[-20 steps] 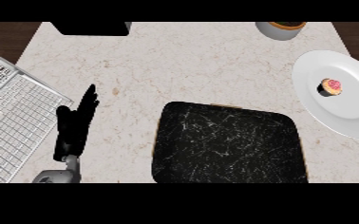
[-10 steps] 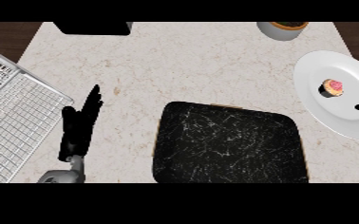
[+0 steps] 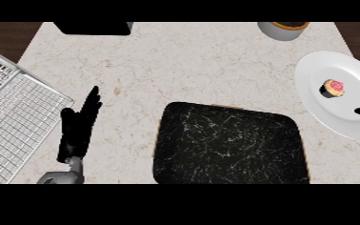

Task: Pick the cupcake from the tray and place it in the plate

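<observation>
The cupcake [image 3: 333,87], pink-topped with a dark base, sits upright on the white plate [image 3: 323,112] at the right edge of the head view. The black marbled tray [image 3: 231,144] lies at the lower middle of the counter with nothing on it. My left hand [image 3: 77,128] stands at the lower left, fingers straight and pointing up, between the tray and a wire rack. It holds nothing. Only a dark tip of my right hand shows at the right edge, over the plate.
A white wire rack [image 3: 25,119] lies along the left edge. A grey cup [image 3: 283,29] with brown contents stands at the back right, and a black box [image 3: 93,27] at the back left. The pale stone counter [image 3: 190,62] spreads between them.
The whole scene has shifted slightly rightward in view. My left hand stays open at the lower left, and the cupcake stays on the plate.
</observation>
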### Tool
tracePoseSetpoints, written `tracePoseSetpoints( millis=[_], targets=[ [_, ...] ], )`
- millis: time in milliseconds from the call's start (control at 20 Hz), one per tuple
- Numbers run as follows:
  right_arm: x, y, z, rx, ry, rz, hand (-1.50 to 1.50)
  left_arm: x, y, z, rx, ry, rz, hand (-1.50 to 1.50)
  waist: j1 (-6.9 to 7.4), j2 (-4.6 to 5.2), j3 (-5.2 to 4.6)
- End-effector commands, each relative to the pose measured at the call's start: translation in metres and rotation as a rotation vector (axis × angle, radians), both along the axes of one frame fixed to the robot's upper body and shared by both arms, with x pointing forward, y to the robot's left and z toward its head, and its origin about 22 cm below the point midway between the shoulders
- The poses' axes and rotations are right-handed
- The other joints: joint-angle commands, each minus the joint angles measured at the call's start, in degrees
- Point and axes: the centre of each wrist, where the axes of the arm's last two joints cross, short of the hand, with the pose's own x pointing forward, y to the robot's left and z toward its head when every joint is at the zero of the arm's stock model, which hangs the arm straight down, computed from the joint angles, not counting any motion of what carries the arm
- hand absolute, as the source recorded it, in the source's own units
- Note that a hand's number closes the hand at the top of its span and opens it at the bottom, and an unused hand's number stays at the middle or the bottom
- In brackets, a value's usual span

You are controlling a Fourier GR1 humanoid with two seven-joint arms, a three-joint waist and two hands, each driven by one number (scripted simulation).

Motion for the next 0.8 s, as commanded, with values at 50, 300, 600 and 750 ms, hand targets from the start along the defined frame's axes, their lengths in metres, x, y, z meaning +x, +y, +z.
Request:
tracePoseSetpoints(
  millis=[50,300,600,750],
  targets=[
    [-0.017,-0.008,-0.007,-0.036,0.023,-0.019,-1.5,0.011,-0.004,-0.001,-0.01,-0.01,0.001,0.0,-0.12,0.12,0.02],
    [-0.03,-0.007,-0.024,-0.034,0.031,-0.066,-1.5,-0.007,0.001,0.001,0.0,0.02,-0.011,0.0,0.17,0.05,0.07],
    [-0.039,-0.014,-0.022,-0.066,0.065,-0.096,-1.5,0.016,0.003,0.011,-0.032,-0.004,-0.011,0.0,0.28,0.24,0.13],
    [-0.058,-0.043,0.003,-0.062,0.048,-0.125,-1.5,0.004,0.0,-0.006,-0.015,-0.007,0.002,0.0,0.25,0.27,0.15]
  ],
)
